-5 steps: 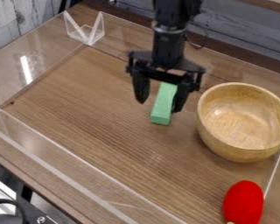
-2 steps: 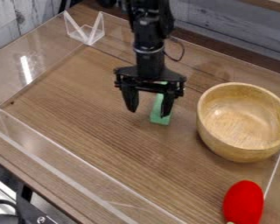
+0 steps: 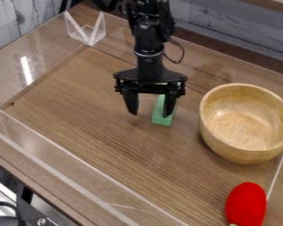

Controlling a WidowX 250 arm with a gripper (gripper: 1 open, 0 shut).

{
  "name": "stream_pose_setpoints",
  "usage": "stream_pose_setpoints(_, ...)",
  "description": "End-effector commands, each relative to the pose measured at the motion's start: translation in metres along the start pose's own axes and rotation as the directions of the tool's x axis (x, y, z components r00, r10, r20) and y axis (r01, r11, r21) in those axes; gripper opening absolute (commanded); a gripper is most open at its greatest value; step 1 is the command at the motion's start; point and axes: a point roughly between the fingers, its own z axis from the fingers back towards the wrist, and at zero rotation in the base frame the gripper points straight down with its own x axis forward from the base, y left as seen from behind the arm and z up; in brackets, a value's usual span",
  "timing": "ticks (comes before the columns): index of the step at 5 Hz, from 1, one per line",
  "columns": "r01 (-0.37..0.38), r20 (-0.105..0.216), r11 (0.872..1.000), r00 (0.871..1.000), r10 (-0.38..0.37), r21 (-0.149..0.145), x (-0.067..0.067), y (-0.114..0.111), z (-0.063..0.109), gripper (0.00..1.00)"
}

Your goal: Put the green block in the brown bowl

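Note:
The green block (image 3: 165,112) lies on the wooden table, a small mint-green bar partly hidden behind one finger. My gripper (image 3: 150,100) hangs straight down over it, open, its dark fingers (image 3: 131,99) spread with the right one in front of the block. Nothing is held between the fingers. The brown bowl (image 3: 246,122), round, light-tan wood with a thick rim, stands to the right of the block and holds nothing.
A red rounded object (image 3: 246,203) rests near the front right edge. A clear plastic stand (image 3: 85,28) sits at the back left. A transparent low wall (image 3: 61,146) borders the table's front-left side.
My gripper has shifted left and slightly down, from straddling the block to standing mostly at its left. The block now looks more covered by the right finger.

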Motion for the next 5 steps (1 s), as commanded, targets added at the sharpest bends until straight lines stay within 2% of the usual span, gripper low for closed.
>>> stream_pose_setpoints(1,0.040,0.069,0.999,0.997,-0.038,-0.029,0.007,-0.005,0.024,1.00)
stream_pose_setpoints(2,0.074,0.079,0.997,0.994,-0.071,-0.034,0.006,-0.005,0.030,1.00)
stream_pose_setpoints(4,0.121,0.092,0.992,0.989,-0.117,-0.032,0.009,-0.019,0.017,1.00)
stream_pose_setpoints(5,0.162,0.097,0.986,0.983,-0.158,-0.030,-0.003,-0.019,0.008,1.00)
